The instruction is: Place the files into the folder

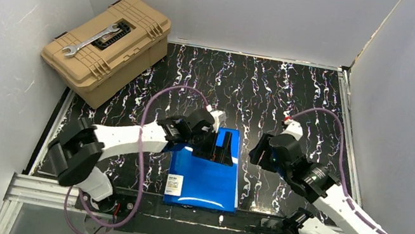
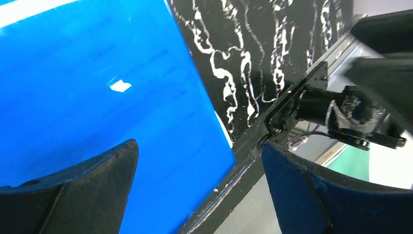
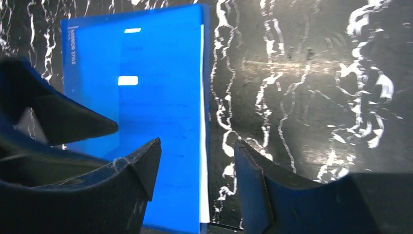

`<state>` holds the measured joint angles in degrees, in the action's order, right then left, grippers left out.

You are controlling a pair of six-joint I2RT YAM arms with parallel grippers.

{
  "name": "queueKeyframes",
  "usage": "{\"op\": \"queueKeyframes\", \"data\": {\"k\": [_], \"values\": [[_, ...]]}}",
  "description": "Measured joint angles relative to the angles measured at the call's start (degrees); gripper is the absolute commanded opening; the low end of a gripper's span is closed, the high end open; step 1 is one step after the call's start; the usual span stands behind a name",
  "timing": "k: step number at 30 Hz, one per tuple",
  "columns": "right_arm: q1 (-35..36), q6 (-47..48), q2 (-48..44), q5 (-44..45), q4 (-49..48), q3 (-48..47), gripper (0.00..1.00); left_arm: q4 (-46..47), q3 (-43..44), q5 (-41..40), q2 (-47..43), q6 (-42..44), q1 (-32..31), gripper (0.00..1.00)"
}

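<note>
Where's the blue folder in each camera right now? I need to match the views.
Top external: the folder lies flat at bottom centre, between the two arms.
Left wrist: the folder fills the left half of the picture.
Right wrist: the folder runs from upper left to centre, with the files showing as a white edge on its right.
Shared landmark: the black white-veined mat bordering the folder.

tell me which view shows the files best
Right wrist: the files show as a long white strip along the folder's edge. Left wrist catches only a short white sliver there. The top view shows just a thin white edge beside the blue cover.
</note>
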<state>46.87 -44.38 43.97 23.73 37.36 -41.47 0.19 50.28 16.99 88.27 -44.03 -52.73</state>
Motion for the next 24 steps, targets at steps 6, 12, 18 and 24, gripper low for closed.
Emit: {"op": "queueKeyframes", "data": {"k": [6,12,18,24], "values": [[0.0,2.3,8.2,-8.2,-5.9,0.1,0.31,-12.8,4.9,-8.6,-12.2,4.6,0.0,0.96],[1.3,3.0,15.0,-13.2,-11.8,0.3,0.04,-23.3,4.7,-17.6,-19.8,5.9,0.1,0.96],[3.7,3.0,21.0,-14.8,-16.0,1.2,0.01,-26.9,-3.7,-19.6,-22.9,3.4,3.8,0.96],[5.4,3.0,25.3,-14.4,-18.1,2.6,0.01,-24.9,-12.5,-18.6,-25.6,-0.2,8.9,0.96]]}}
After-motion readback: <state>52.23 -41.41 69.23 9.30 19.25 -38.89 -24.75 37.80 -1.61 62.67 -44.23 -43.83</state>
